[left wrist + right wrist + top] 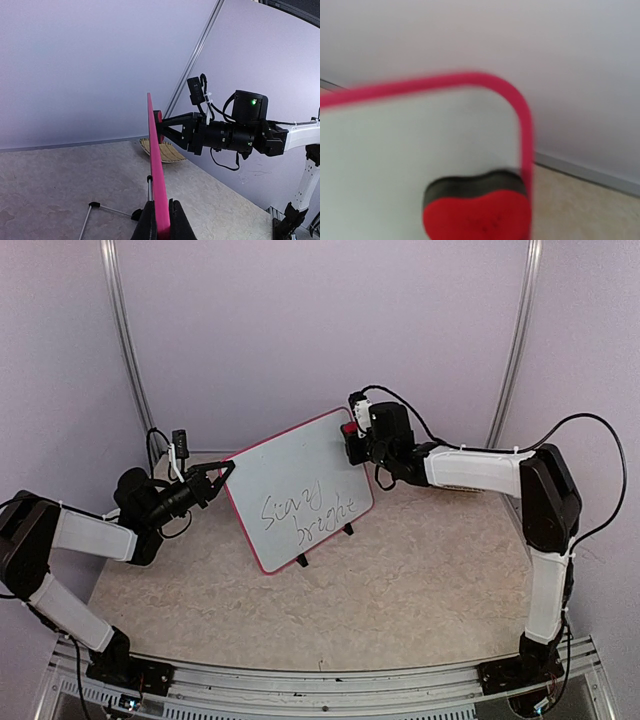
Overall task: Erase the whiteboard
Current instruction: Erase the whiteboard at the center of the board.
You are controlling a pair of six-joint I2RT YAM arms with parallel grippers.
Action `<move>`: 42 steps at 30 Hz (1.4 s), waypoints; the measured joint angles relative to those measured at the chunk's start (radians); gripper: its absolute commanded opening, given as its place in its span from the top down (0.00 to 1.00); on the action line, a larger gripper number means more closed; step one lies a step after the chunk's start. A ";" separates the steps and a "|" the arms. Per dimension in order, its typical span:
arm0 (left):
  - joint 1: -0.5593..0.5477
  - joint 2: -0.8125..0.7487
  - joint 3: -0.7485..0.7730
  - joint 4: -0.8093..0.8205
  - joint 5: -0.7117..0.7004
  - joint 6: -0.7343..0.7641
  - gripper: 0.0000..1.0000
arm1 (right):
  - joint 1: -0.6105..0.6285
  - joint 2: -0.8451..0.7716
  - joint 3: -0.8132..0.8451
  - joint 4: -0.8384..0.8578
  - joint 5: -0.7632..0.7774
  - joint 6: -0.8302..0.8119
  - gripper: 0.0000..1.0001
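Robot lab booth: plain lilac walls (320, 330), metal posts (127, 350), cabled arms (470, 470) on a table (420, 590).

A red eraser (477, 217) meets the whiteboard (420, 135) below its corner.

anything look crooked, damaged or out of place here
Nothing stands out. The whiteboard stands upright, with the left end effector clamped on its edge. The right end effector holds a red heart-shaped eraser near its top corner.

Whiteboard (300, 490) between left tool (228, 473) (and right tool (352, 443))
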 measured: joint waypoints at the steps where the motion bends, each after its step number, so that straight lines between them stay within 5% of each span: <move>1: 0.000 0.000 0.000 0.000 0.000 0.000 1.00 | -0.006 -0.003 -0.013 0.004 -0.003 0.004 0.81; 27: 0.000 0.002 0.004 0.000 0.002 0.000 1.00 | -0.013 -0.032 -0.308 0.137 -0.084 0.094 0.82; 42: 0.000 0.002 0.004 0.002 0.002 0.005 1.00 | -0.006 -0.034 -0.129 0.014 -0.095 0.073 0.81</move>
